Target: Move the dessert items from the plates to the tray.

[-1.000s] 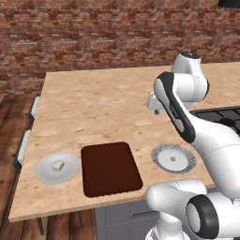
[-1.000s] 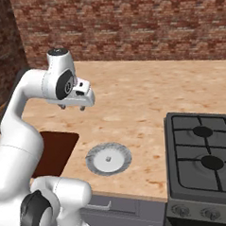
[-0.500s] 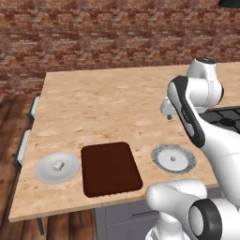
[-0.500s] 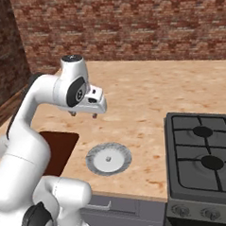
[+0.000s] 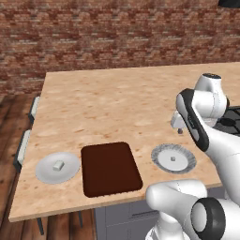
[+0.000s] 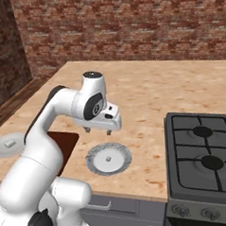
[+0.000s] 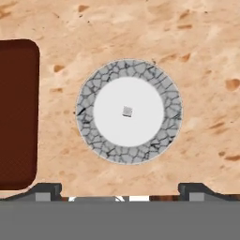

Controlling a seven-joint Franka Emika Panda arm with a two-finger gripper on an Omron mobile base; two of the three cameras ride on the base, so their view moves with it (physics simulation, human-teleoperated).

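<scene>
Glossy white arm (image 6: pixel 49 123) with rounded links; dark grey joint bands; small dark jaws

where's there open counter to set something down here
The widest bare stretch is the back of the counter, running to the brick wall. The tray is bare too. The front edge is crowded: plain plate, tray and grey-rimmed plate side by side, with the stove beyond and the open hand above the grey-rimmed plate.

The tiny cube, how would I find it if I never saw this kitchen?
Start at the long wooden counter and find the dark brown tray. Between it and the black stove sits a round plate with a grey, cracked-stone rim. The tiny cube lies at its centre, much smaller than the block on the plain plate.
</scene>
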